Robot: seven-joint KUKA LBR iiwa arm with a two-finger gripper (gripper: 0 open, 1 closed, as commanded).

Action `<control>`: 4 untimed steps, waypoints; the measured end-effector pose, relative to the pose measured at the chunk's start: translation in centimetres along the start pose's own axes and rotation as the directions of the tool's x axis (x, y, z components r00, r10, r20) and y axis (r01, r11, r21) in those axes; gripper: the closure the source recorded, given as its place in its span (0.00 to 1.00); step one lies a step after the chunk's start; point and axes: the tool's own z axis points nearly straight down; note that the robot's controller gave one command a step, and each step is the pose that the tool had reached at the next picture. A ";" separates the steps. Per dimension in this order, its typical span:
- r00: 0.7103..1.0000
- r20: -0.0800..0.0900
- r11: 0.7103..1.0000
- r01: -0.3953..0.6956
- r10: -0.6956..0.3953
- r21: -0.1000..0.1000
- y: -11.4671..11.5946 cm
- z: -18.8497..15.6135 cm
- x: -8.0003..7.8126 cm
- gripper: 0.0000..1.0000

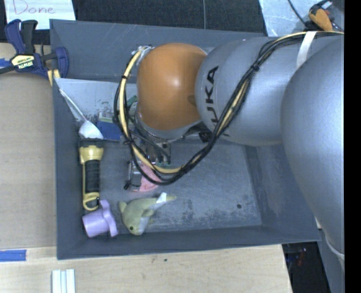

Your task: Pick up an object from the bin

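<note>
My gripper [134,177] hangs below the orange wrist cover, low over the middle-left of the bin floor. A flat pink thing [148,186] lies right beside and partly under it; whether they touch I cannot tell. Just below, near the bin's front wall, lies an olive-green soft toy with a pale fin [140,212]. To the gripper's left a yellow and black torch [91,173] lies lengthwise along the left wall.
A lilac plastic cup-like piece [99,223] sits in the front left corner beside the soft toy. A white plastic spoon [88,129] and a blue thing [110,132] lie at the back left. The arm covers the bin's back and right.
</note>
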 end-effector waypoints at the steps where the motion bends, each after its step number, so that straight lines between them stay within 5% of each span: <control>1: 1.000 0.008 1.000 -0.004 0.004 -0.002 -0.1 -0.5 -0.2 0.00; 2: 0.992 0.005 0.992 0.122 -0.122 -0.001 -4.6 9.7 -2.6 0.00; 3: 0.969 0.016 0.969 0.248 -0.248 -0.001 -4.9 9.4 -3.1 0.00; 4: 0.988 0.013 0.988 0.152 -0.152 -0.003 -7.3 9.4 -1.1 0.00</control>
